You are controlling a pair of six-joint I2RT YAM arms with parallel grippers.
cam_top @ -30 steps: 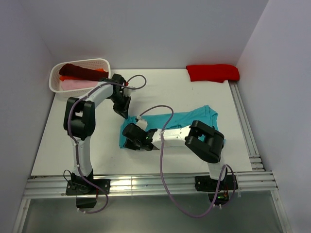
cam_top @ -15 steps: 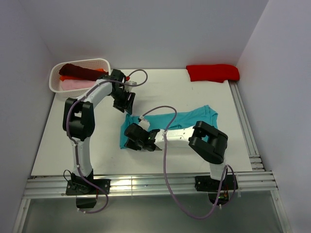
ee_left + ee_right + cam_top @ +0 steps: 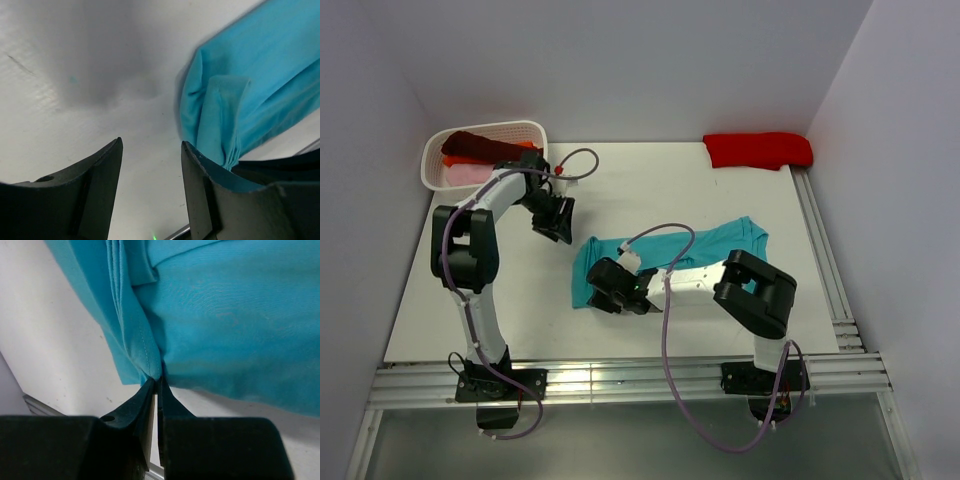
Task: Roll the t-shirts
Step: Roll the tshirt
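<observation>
The step in hand looks like narrowing the teal t-shirt, spread across the middle of the counter, into a strip ready for rolling. The next move probably calls for the 2 arms to take its left end together and turn it over evenly. The right arm's jaws are pressed almost together, pinching the bunched hem at the shirt's near-left corner. The left arm's jaws stand partly spread and hold nothing, hovering above bare counter just beside the shirt's folded left edge.
</observation>
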